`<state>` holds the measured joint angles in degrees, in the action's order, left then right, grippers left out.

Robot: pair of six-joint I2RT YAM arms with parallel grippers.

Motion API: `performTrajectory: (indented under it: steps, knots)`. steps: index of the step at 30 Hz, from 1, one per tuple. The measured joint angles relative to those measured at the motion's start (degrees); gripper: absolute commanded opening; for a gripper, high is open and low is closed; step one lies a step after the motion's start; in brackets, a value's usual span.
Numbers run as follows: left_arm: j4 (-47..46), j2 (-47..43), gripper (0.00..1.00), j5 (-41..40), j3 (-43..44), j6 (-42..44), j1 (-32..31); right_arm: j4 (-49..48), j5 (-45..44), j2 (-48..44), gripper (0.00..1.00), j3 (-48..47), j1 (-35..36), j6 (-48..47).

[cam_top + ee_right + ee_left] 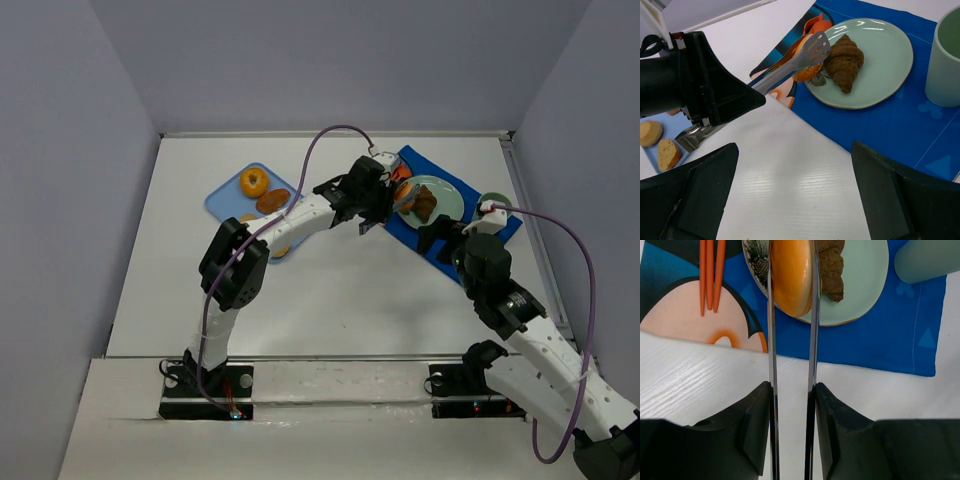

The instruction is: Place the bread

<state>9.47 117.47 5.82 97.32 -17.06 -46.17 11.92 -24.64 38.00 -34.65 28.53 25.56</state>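
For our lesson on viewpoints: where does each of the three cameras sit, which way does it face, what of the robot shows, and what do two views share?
Top external: above and behind, looking down on the table; left arm, right arm and bases show.
Left wrist: on the left arm, looking along the tongs held in the left pincer toward the plate.
Right wrist: on the right arm, facing the plate; the open right pincer frames the bottom.
Shared: both wrist views show the croissant on the plate.
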Motion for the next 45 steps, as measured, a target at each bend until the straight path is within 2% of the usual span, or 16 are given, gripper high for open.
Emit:
performTrajectory:
  steps: [6, 10, 11, 12, 20, 24, 33, 45]
  knots:
    - [0.70, 3.67, 0.30, 0.52, 3.96, -0.44, -0.31, 0.02, 0.02, 1.29, 1.00, 0.00, 0.00, 0.02]
    - [1.18, 4.83, 0.42, 0.48, 4.68, -1.01, -0.31, 0.00, 0.02, 1.42, 1.00, 0.00, 0.00, 0.02]
    - [1.27, 5.38, 0.51, 0.55, 5.22, -1.05, -0.31, 0.00, 0.02, 1.40, 1.00, 0.00, 0.00, 0.02]
    - [1.33, 5.75, 0.53, 0.59, 5.60, -1.09, -0.33, 0.00, 0.02, 1.40, 1.00, 0.00, 0.00, 0.02]
    - [1.81, 7.41, 0.55, 0.98, 6.34, -1.51, -0.33, 0.00, 0.00, 1.40, 1.00, 0.00, 0.00, 0.02]
    - [1.95, 7.63, 0.63, 2.25, 7.04, -1.46, -0.37, 0.00, -0.02, 1.40, 1.00, 0.00, 0.00, 0.02]
    - [1.95, 7.74, 0.65, 1.99, 7.52, -1.44, -0.76, 0.00, -0.02, 1.33, 1.00, 0.00, 0.00, 0.02]
    - [2.86, 7.72, 0.66, -2.91, 11.23, 0.26, -0.79, 0.00, -0.02, -0.13, 1.00, 0.00, 0.00, 0.00]
